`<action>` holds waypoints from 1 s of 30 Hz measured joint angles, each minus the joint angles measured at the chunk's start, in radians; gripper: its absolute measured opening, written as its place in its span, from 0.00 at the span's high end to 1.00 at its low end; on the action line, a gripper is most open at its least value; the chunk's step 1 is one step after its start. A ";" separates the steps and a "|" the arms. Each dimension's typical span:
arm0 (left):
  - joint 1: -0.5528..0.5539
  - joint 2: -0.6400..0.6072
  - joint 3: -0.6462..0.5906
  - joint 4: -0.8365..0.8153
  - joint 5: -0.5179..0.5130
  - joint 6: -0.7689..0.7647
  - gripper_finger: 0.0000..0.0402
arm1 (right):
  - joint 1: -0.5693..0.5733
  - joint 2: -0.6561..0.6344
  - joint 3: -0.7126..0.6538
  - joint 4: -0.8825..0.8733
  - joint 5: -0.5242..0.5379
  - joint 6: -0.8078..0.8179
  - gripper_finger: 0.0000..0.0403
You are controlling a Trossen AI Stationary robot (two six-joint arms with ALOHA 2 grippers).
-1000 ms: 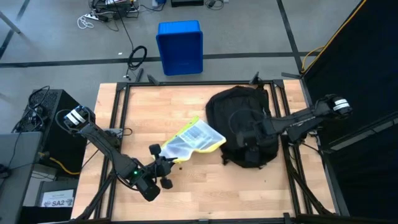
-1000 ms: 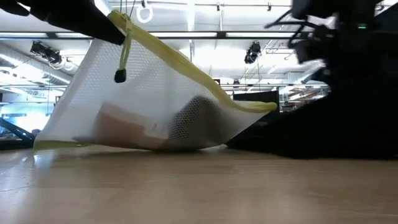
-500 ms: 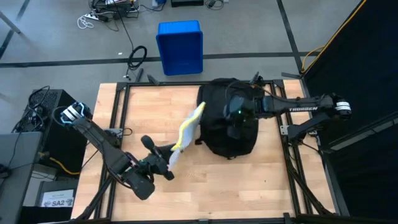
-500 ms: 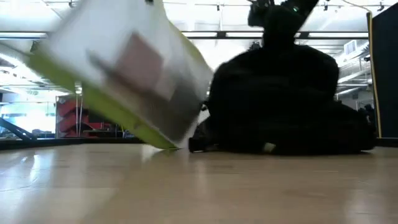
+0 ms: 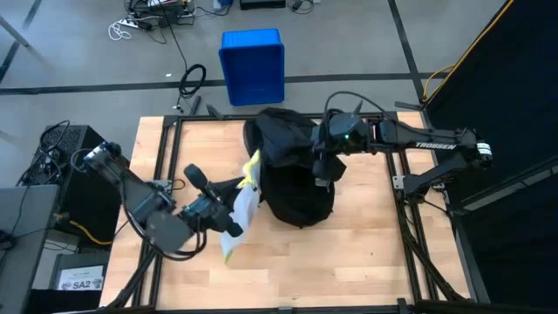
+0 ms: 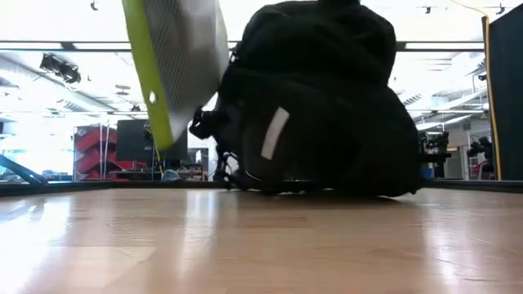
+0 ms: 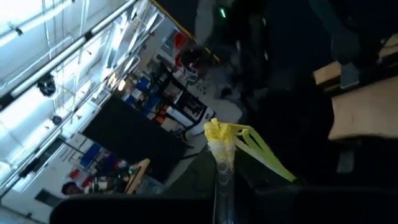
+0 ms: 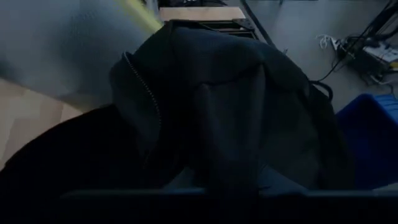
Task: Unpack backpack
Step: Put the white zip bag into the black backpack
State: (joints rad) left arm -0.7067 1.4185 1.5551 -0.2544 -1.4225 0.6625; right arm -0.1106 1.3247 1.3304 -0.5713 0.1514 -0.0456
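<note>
Right hand (image 5: 324,171) clenched on the backpack (image 5: 292,174), left hand (image 5: 228,221) beside it gripping a mesh pouch (image 5: 242,203)

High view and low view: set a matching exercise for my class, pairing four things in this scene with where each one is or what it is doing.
Things:
1. backpack
2. mesh pouch
3. blue bin
4. right gripper

Places or states:
A. on the floor beyond the table's far edge
B. shut on the backpack's black fabric
C. lifted off the table, yellow-edged, gripped by the left gripper
D. standing bunched up on the wooden table

Pairs: 1-D, 2-C, 3-A, 4-B
</note>
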 joint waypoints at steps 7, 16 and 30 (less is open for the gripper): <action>0.001 0.000 0.104 0.241 0.160 0.299 1.00 | -0.032 0.054 -0.009 0.031 -0.049 0.016 1.00; 0.028 0.000 0.158 0.262 0.356 0.368 1.00 | -0.075 0.213 -0.010 0.157 -0.231 0.039 1.00; 0.160 -0.001 0.160 0.197 0.408 0.403 1.00 | -0.055 0.238 -0.004 0.338 -0.498 0.154 1.00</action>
State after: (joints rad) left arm -0.5463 1.4174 1.7153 -0.0575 -1.0142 1.0655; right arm -0.1654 1.5622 1.3269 -0.2328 -0.3462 0.1079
